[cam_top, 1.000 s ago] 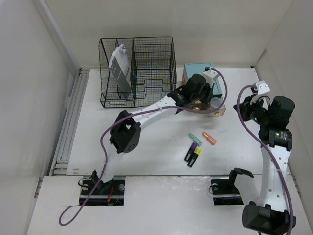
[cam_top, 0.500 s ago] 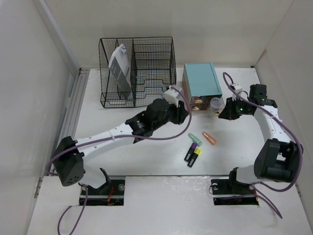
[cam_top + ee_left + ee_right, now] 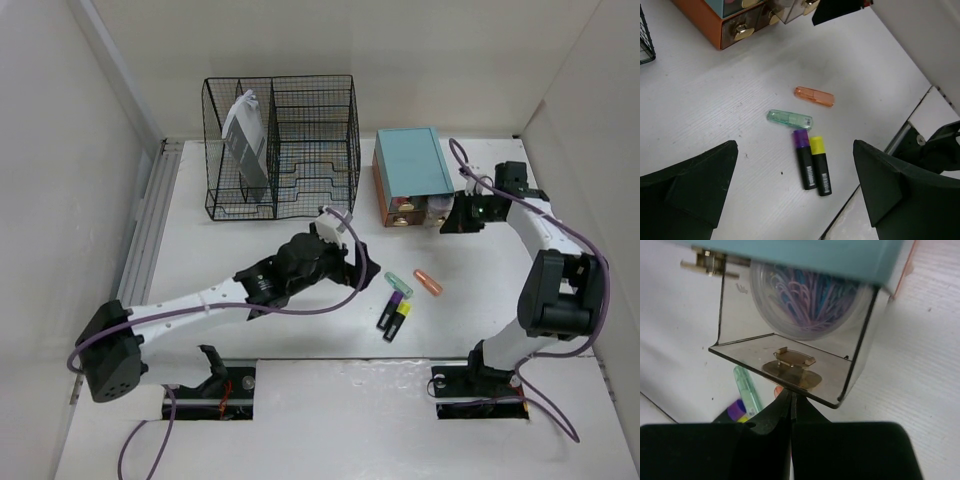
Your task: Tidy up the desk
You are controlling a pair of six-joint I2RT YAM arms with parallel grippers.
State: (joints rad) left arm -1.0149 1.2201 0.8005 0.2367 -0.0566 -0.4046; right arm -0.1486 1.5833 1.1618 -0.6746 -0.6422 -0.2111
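The desk (image 3: 300, 335) is a white tabletop. On it lie a green highlighter (image 3: 398, 284), an orange one (image 3: 428, 283), and a purple-capped (image 3: 389, 308) and a yellow-capped (image 3: 399, 320) black marker side by side. My left gripper (image 3: 350, 262) hangs open above and to the left of them. In the left wrist view the left gripper (image 3: 795, 145) frames the purple (image 3: 805, 159) and yellow (image 3: 819, 165) markers. My right gripper (image 3: 791, 392) is shut on nothing, its tips at the front of a clear drawer (image 3: 790, 360) holding a tub of paper clips (image 3: 810, 300).
The teal drawer box (image 3: 410, 175) stands at the back right. A black wire-mesh rack (image 3: 280, 145) with a grey booklet (image 3: 245, 135) stands at the back left. A grey ribbed rail (image 3: 150, 240) runs along the left edge. Two cut-outs (image 3: 210, 385) hold the arm bases.
My left gripper drew back from the drawer box toward the middle of the desk and opened wide. My right gripper swung left to the clear drawer's front.
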